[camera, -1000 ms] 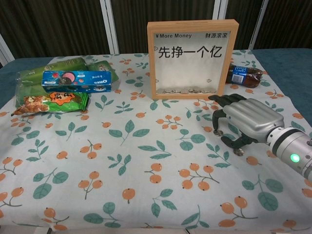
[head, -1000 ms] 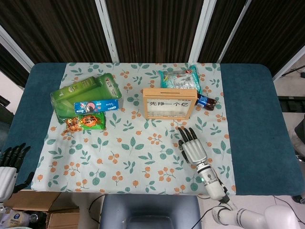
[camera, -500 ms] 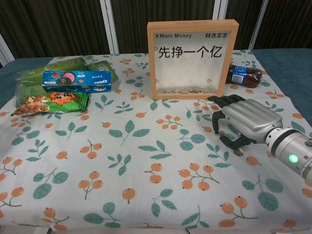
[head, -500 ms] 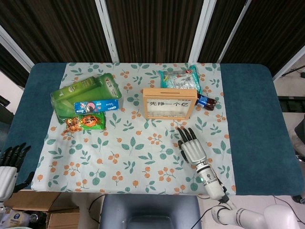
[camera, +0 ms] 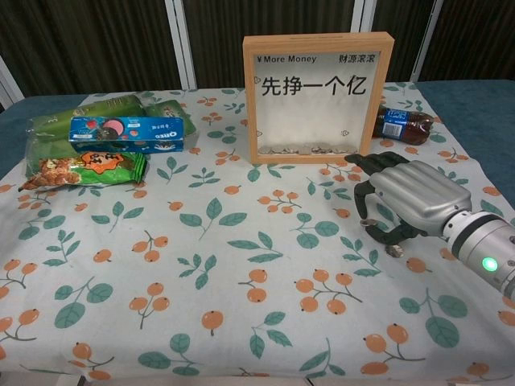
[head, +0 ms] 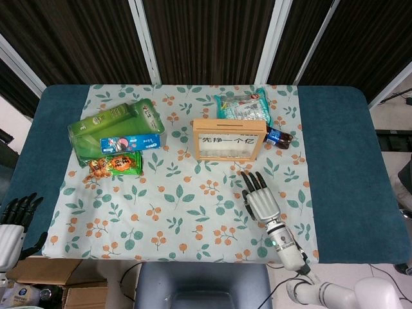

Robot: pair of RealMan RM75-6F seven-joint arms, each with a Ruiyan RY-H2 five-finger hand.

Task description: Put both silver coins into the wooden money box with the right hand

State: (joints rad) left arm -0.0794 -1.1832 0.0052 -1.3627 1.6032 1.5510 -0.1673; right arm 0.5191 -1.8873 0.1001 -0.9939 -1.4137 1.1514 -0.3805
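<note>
Head view: right hand (head: 261, 199) lies palm-down on the cloth (head: 161, 193), near and right of the box (head: 229, 139), fingers pointing toward it. Fingers look extended and slightly spread; nothing can be seen under the palm from here. No coin can be made out in this view. Left hand (head: 14, 222) sits at the near left edge, off the cloth, fingers apart and holding nothing; its wrist is cut off by the frame. Far left: green packs (head: 116, 125) with a blue Oreo box (head: 130, 142) on them and an orange snack bag (head: 114, 165) in front. A snack bag (head: 243, 107) lies behind the box; a bottle (head: 279, 138) pokes out at its right, mostly hidden.

Chest view: right hand (camera: 406, 205) arches over the cloth, fingertips curled down. A small silver disc shows at the thumb-side fingertips, likely a coin (camera: 368, 222); whether it is pinched or just touched I cannot tell. A second coin (camera: 393, 250) lies on the cloth at the near edge of the hand, partly shadowed. The box (camera: 319, 96) stands upright behind, with coins visible along its window bottom. Forearm is cut off at right. Left hand is out of this view.
</note>
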